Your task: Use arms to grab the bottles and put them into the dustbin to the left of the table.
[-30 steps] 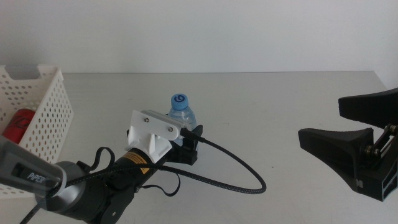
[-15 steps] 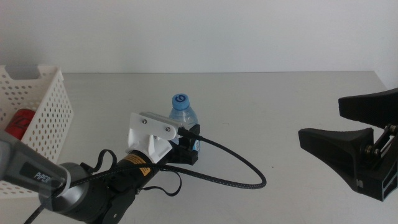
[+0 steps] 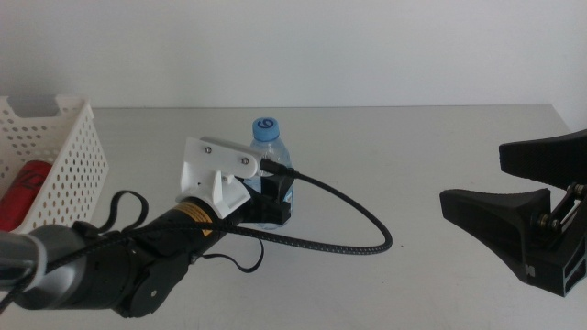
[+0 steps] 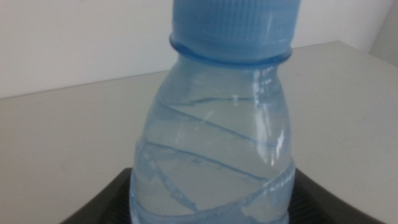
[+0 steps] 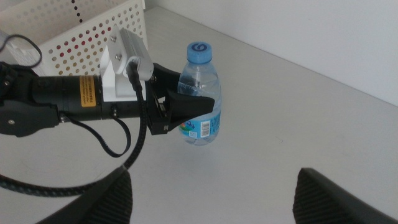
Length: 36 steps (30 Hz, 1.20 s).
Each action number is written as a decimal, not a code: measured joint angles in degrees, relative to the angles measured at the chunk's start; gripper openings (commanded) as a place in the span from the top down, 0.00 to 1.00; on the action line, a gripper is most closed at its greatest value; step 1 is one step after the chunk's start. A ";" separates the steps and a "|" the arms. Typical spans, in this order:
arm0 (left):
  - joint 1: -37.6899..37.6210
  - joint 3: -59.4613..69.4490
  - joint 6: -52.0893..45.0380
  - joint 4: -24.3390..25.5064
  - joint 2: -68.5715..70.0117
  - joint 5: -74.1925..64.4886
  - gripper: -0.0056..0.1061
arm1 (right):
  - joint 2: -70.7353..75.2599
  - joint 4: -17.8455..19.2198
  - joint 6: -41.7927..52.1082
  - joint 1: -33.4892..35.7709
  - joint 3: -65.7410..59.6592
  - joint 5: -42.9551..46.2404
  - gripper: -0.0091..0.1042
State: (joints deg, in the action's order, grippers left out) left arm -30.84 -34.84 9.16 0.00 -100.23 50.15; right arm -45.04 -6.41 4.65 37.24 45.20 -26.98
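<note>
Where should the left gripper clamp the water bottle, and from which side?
On the mid-body, below the shoulder, coming in level from the near-left side. The water bottle stands upright, its ribbed body wider than the blue cap, so the jaws get flat contact there. The left gripper already straddles that height. The right gripper waits, open.

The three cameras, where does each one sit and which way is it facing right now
Middle view: above the table, looking forward and down; left gripper at the water bottle, right gripper waiting open at the right, dustbin on the left.
Left wrist view: on the left wrist, close up on the water bottle between its jaws.
Right wrist view: on the right wrist, looking across the table at the left gripper and water bottle; own jaws at the bottom.
All three share the bottle.
</note>
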 measured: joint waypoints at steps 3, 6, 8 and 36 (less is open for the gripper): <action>0.00 -1.85 -1.37 0.00 4.33 -8.19 0.88 | 0.00 0.00 0.00 0.00 0.00 0.00 0.33; 0.00 -4.44 -1.78 0.00 8.48 -17.11 0.88 | 0.00 0.00 0.00 0.00 0.00 0.00 0.33; 0.00 -6.93 -1.96 0.00 10.96 -23.93 0.88 | 0.00 0.00 0.00 0.00 0.00 0.00 0.33; 23.41 -52.62 -13.00 0.81 16.61 -104.92 0.89 | 0.00 0.00 0.00 0.00 0.00 0.00 0.33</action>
State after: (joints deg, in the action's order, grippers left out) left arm -7.43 -87.45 -3.84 0.81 -83.62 -54.77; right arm -45.04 -6.41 4.65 37.24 45.20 -26.98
